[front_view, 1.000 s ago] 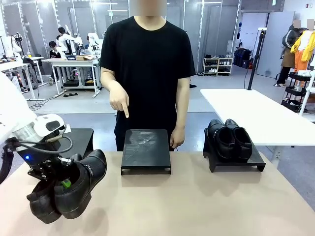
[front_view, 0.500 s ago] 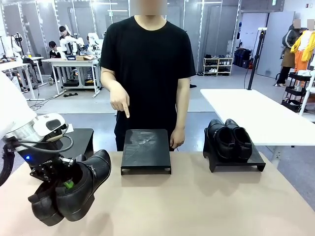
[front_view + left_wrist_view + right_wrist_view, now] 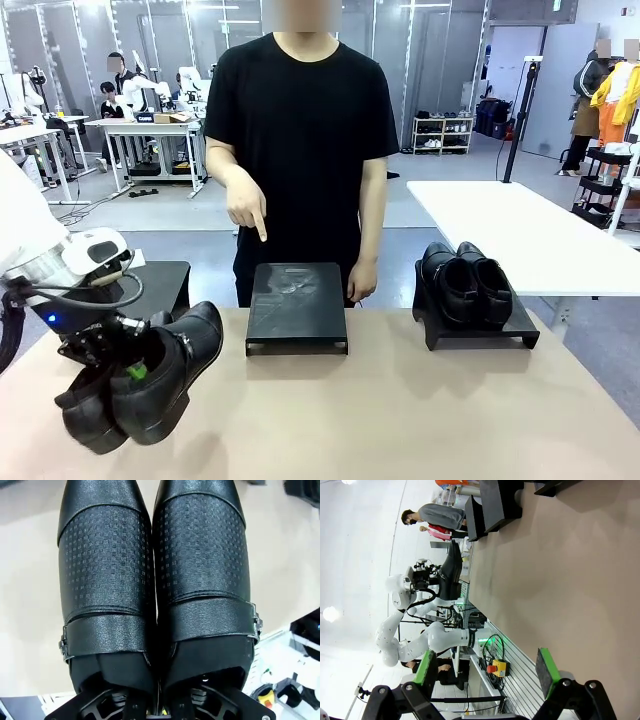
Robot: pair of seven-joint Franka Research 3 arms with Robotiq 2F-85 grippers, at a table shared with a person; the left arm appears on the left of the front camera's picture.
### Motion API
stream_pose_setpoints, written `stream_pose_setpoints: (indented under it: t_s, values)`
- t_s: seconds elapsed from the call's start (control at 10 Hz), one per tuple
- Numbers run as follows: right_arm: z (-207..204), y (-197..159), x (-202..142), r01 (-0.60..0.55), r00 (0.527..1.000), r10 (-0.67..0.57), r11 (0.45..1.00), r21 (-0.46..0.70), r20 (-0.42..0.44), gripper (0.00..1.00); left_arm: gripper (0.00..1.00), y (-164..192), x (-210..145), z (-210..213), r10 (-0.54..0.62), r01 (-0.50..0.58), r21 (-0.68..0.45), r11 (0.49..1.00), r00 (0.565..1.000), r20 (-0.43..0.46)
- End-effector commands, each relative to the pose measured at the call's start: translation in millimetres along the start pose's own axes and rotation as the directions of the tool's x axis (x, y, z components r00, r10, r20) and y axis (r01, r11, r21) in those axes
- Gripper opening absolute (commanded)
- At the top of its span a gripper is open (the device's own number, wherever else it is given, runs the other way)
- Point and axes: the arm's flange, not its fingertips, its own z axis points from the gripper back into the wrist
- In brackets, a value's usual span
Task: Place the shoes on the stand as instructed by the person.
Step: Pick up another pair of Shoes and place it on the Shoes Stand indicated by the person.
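- The left gripper [image 3: 133, 372] hangs over the near left part of the table [image 3: 400, 420]. It has a finger down inside each shoe, pinching the held pair of shoes [image 3: 160, 385] together at a tilt.
- From the left wrist, those two glossy uppers sit pressed side by side, with tan tabletop beyond them.
- Across the table, the person [image 3: 300, 120] aims a pointing hand [image 3: 245, 208] straight down at the middle stand [image 3: 297, 305], whose black top is bare.
- The person's other hand [image 3: 360, 282] hangs just beside that stand's far right corner.
- Open tabletop lies between the held pair and the middle stand.
- The left stand [image 3: 165, 280] sits partly hidden behind the left arm.
- On the right stand [image 3: 480, 335], the second pair of shoes [image 3: 465, 285] is parked.
- The right gripper [image 3: 485, 670] is spread wide, its green pads [image 3: 545, 670] well apart with nothing between them.
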Motion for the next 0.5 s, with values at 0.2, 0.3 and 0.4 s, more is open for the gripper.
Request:
stream_pose_setpoints:
  t_s: [0.2, 0.3, 0.4]
  values:
    - [-0.3, 2.5, -3.5, -0.005, 1.0, 0.005, 1.0, -0.002, -0.01, 1.0, 0.1, -88.0, 31.6, 25.7, -0.027, 0.028, -0.004, 1.0, 0.98, 0.195]
    - [-0.3, 2.5, -3.5, -0.005, 1.0, 0.005, 1.0, -0.002, -0.01, 1.0, 0.1, -119.2, 49.4, 31.3, -0.039, 0.031, 0.04, 0.999, 0.976, 0.215]
    - [-0.3, 2.5, -3.5, -0.005, 1.0, 0.005, 1.0, -0.002, -0.01, 1.0, 0.1, -147.9, 65.5, 34.7, -0.055, 0.041, 0.067, 0.997, 0.973, 0.224]
